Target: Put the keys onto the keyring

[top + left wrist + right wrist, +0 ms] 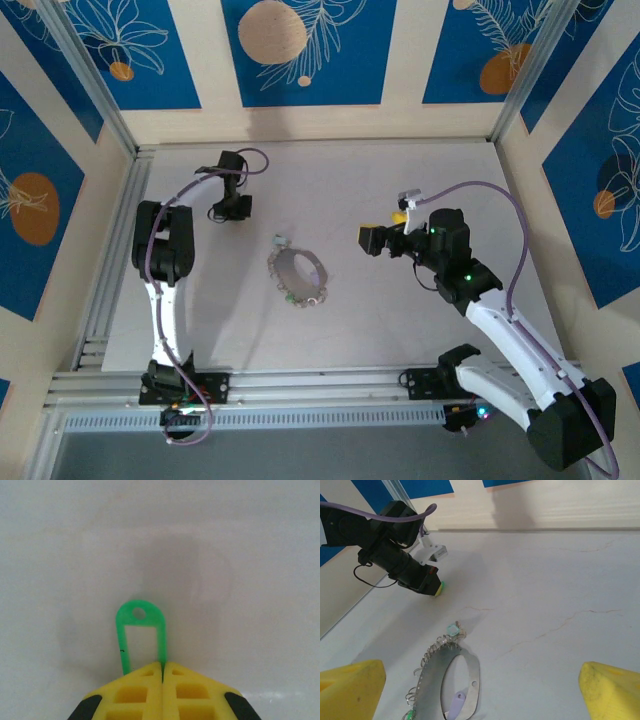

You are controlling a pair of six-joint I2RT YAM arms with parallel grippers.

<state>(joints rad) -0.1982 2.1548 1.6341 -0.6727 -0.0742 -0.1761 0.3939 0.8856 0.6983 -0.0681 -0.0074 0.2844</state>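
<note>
Green tag [140, 630] pinched by left fingers [137, 695], open tabletop [250, 580] all round.

Overhead looks down; low right wrist shares its keyring [428, 680]; left closest.

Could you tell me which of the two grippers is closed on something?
The left gripper, shut on a green tag; the right gripper hangs wide open, holding nothing.

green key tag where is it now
Left wrist view: green key tag pinched in the shut left gripper, over the table's left side, left of the keyring.
</note>
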